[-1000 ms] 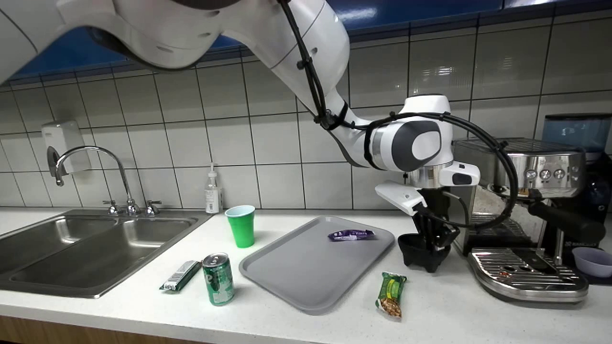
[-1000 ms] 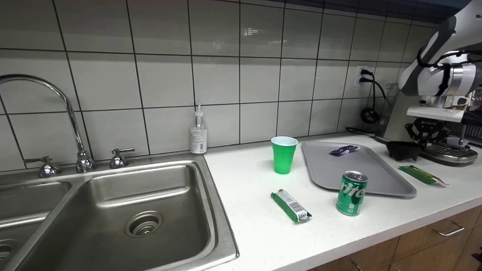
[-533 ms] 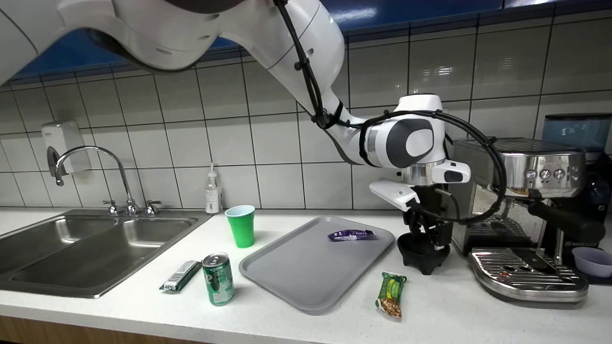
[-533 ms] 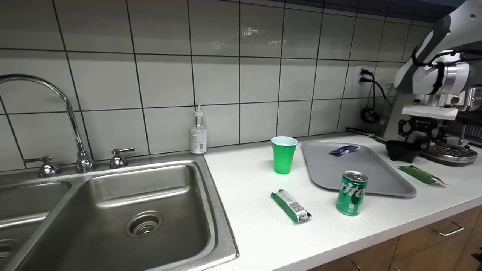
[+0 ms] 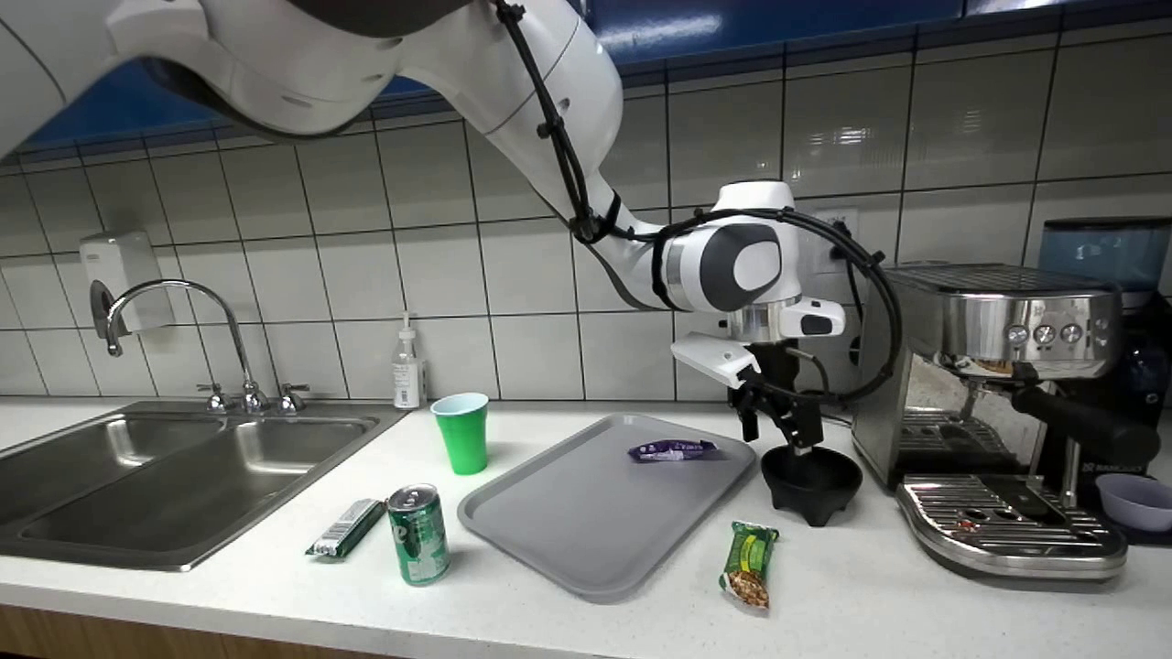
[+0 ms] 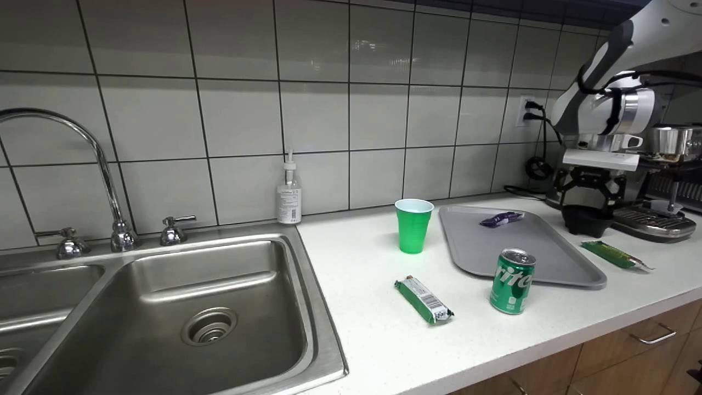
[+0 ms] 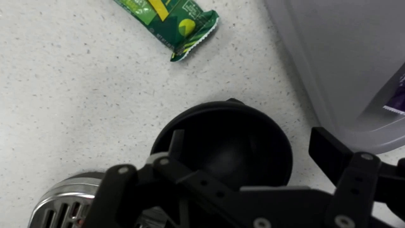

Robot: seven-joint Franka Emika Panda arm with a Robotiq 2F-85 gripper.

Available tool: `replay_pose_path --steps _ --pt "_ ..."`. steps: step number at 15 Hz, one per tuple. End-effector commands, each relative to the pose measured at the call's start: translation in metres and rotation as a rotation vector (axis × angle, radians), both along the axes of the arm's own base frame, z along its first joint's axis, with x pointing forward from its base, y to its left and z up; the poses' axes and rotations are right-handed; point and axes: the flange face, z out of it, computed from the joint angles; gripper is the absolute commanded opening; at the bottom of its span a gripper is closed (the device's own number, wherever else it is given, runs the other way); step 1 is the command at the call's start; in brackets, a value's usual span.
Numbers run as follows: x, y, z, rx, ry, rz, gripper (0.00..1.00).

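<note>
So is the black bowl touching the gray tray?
Apart. The wrist view shows it: a strip of speckled counter lies between the rim of the black bowl and the edge of the gray tray.

Green cup (image 6: 413, 230) near steel sink (image 6: 137, 329)

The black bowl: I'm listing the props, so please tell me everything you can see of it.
The black bowl is round, with stubby feet and a smooth, plastic-looking surface. It stands upright on the counter, between the gray tray and the espresso machine. In the wrist view, its dark inside shows a faint sheen, partly hidden by the open gripper, one finger of which overlaps its mouth; contact is unclear.
</note>
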Motion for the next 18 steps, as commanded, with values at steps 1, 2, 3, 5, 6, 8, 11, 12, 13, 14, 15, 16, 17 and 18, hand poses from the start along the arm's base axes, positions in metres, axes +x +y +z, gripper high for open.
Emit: replay_pose_path --steps 1,2,3,5,6,8,11,12,13,14,15,16,17,18 --pt "0.007 0.017 0.008 0.013 0.025 0.040 1.00" --pt "0.008 0.022 0.008 0.013 0.041 0.065 1.00" --pt "0.009 0.013 -0.001 0.001 0.010 0.028 1.00" --pt "0.011 0.016 -0.002 0.001 0.013 0.034 1.00" --pt "0.011 0.016 -0.003 0.002 0.014 0.034 1.00" --pt "0.009 0.014 -0.004 0.002 0.015 0.030 1.00" --pt "0.010 0.018 -0.007 0.004 0.004 -0.013 1.00" --pt "0.011 0.023 -0.007 0.012 -0.006 -0.039 1.00" --pt "0.013 0.027 -0.008 0.016 -0.016 -0.056 1.00" --pt "0.015 0.032 -0.008 0.025 -0.022 -0.077 1.00" --pt "0.018 0.036 -0.009 0.025 -0.029 -0.100 1.00" --pt "0.021 0.041 -0.009 0.032 -0.031 -0.116 1.00" --pt "0.024 0.045 -0.010 0.036 -0.034 -0.128 1.00" --pt "0.028 0.050 -0.009 0.039 -0.037 -0.139 1.00"
